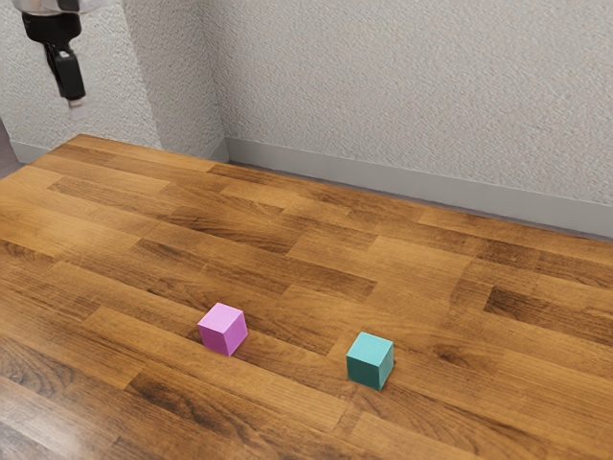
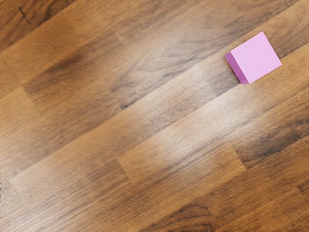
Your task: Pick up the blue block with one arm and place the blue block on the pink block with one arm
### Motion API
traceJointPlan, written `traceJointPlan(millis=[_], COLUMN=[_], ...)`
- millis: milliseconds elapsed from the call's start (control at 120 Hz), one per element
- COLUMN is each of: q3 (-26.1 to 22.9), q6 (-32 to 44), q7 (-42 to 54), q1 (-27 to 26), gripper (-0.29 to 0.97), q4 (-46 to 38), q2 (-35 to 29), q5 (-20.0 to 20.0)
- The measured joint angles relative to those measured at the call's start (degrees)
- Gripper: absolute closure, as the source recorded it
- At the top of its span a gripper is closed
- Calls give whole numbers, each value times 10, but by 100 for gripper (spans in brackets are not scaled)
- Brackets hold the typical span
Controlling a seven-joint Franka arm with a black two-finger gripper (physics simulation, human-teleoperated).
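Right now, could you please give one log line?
gripper: raised, away from blocks | blue block: not picked | pink block: bare

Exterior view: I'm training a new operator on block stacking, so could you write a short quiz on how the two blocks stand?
1. True or false: the blue block rests on top of the pink block.
2. Which block lies nearer the exterior view's right? A) pink B) blue
3. Fill in: the two blocks are ____ (touching / apart).
Key: 1 false; 2 B; 3 apart.
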Motion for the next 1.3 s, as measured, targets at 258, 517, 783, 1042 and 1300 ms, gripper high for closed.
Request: traceJointPlan(millis=[258,517,783,1042,1300], q3=[-84,-111,-240,-281,-341], q6=[-21,-39,30,153,351], q7=[65,108,136,261,492], q1=[27,-69,-34,-61,-62], gripper=[0,0,0,0,0], q4=[138,143,-306,-655,-610], q2=[-53,-57,-304,-375,-186], q5=[24,40,43,-7,-31])
